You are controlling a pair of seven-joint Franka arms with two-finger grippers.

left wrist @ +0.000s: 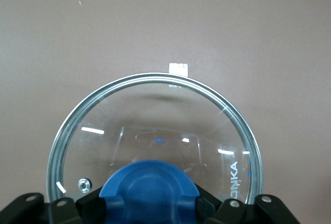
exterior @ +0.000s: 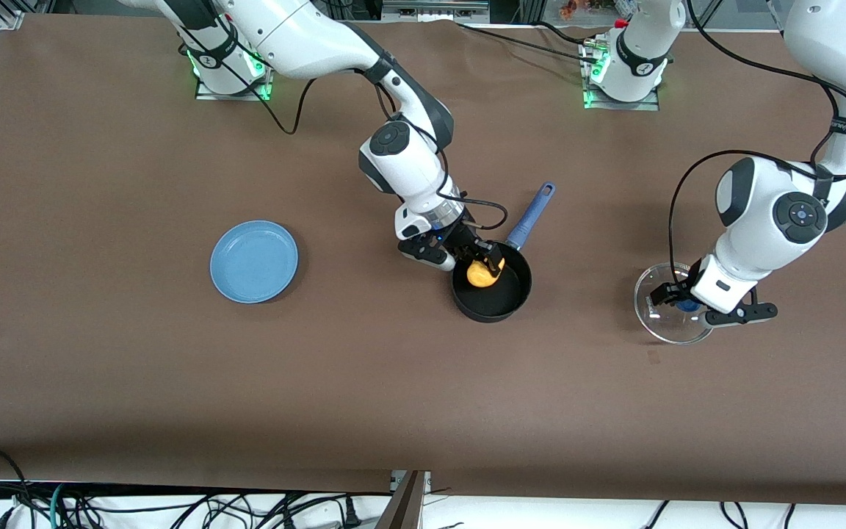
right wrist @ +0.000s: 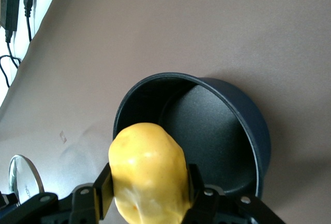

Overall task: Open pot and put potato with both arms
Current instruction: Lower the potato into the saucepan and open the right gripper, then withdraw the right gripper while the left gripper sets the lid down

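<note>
Right gripper jaws clamp the yellow oval potato over the open black saucepan; next, release. Left gripper jaws clamp the clear glass lid's blue knob.

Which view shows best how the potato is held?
The right wrist view: the potato fills the foreground, clamped in the right hand just above the open pot. The front view shows it small, over the pot's rim. The left wrist view shows only the lid.
</note>
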